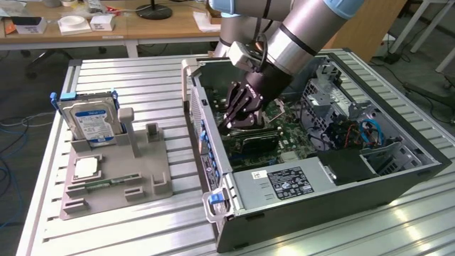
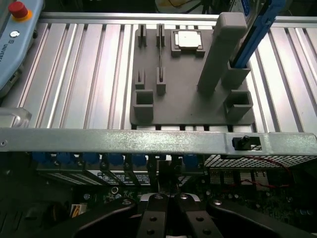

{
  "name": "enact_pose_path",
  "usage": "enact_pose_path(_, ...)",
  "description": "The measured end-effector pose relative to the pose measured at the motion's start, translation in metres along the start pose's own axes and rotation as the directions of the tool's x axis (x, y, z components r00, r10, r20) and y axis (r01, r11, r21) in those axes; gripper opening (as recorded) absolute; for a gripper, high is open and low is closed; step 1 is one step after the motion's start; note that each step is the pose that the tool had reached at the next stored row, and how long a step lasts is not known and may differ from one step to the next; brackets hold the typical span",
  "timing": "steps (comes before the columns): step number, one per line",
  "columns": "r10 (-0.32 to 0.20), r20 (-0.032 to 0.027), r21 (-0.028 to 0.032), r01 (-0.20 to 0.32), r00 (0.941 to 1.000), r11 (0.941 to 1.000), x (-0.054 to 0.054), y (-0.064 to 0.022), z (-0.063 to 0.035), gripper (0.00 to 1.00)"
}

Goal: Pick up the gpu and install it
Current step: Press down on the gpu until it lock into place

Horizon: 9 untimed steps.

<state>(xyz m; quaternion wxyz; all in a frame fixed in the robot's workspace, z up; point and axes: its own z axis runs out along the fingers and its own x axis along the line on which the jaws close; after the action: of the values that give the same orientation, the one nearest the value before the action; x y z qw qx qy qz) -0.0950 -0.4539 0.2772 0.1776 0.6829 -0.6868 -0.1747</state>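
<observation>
Exterior view, from its left: hard drive [image 1: 91, 124], blue label, print too small to read, upright in grey holder [image 1: 114, 181] on slatted table [image 1: 142, 80]. CPU chip [image 1: 85, 168] flat in a holder pocket, memory stick [image 1: 99, 184] lying just beside it. Holder slots toward the case empty. Bare slats all round the holder, plenty of free room there.

Centre: open PC case [image 1: 313, 154] on its side, near wall edge just beside the holder, narrow gap between. Blue latch [image 1: 215, 198] at the case's front corner. Power supply [image 1: 281, 184] with white and black label, text unreadable. Arm down inside the case, gripper [image 1: 238, 120] over the motherboard [image 1: 284, 130], fingers pressed together. Gpu [image 1: 259, 141] seen as a dark block right under the gripper, low on the board near the case wall; not pinched; whether touched, cannot tell. Tight room: case wall on one side, drive cage [image 1: 327, 101] and blue cables [image 1: 373, 130] on the exterior view's right.

Wrist view: black fingers [image 2: 153, 218] closed up, metal case rim [image 2: 124, 141] across, blue slot clips [image 2: 89, 159] beneath it, holder [image 2: 188, 104] beyond. Teach pendant [image 2: 15, 44] with red button [image 2: 19, 9]; partial lettering "UNIVERS" on it.
</observation>
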Motion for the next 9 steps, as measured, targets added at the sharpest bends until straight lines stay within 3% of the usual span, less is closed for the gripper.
enact_pose_path(9, 0.0, -0.0002, -0.0138, 0.0, 1.0, 0.9999, 0.0, -0.0015, 0.0062, 0.1)
